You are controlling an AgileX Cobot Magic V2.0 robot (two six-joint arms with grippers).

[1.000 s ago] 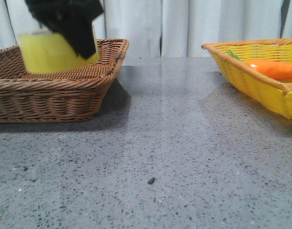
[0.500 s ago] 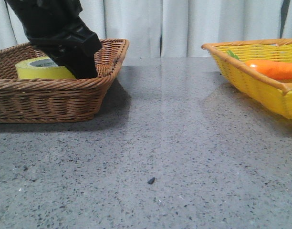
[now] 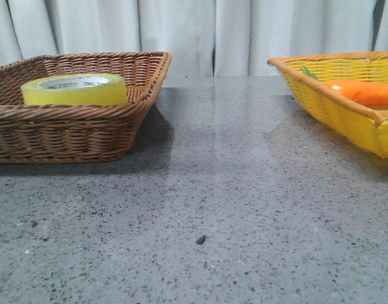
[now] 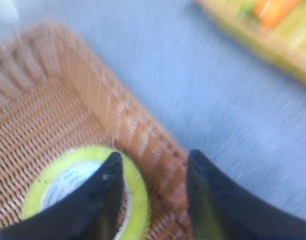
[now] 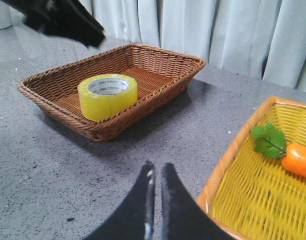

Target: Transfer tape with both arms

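The yellow tape [image 3: 73, 90] lies flat in the brown wicker basket [image 3: 86, 130] at the left, its white core ring facing up. It also shows in the right wrist view [image 5: 108, 95] and, blurred, in the left wrist view [image 4: 140, 192]. My left gripper [image 4: 153, 162] is open and empty, right above the tape in the basket; it is out of the front view. My right gripper [image 5: 157, 167] is shut and empty, over the bare table between the two baskets.
A yellow basket [image 3: 333, 104] stands at the right and holds an orange carrot-like thing [image 3: 365, 92] with green leaves. The left arm [image 5: 63, 20] hangs above the brown basket's near side. A small dark speck [image 3: 200, 239] lies on the grey table.
The left gripper held the tape above the brown basket, set it down inside, let go and rose out of the front view. The tape now rests flat in the basket.
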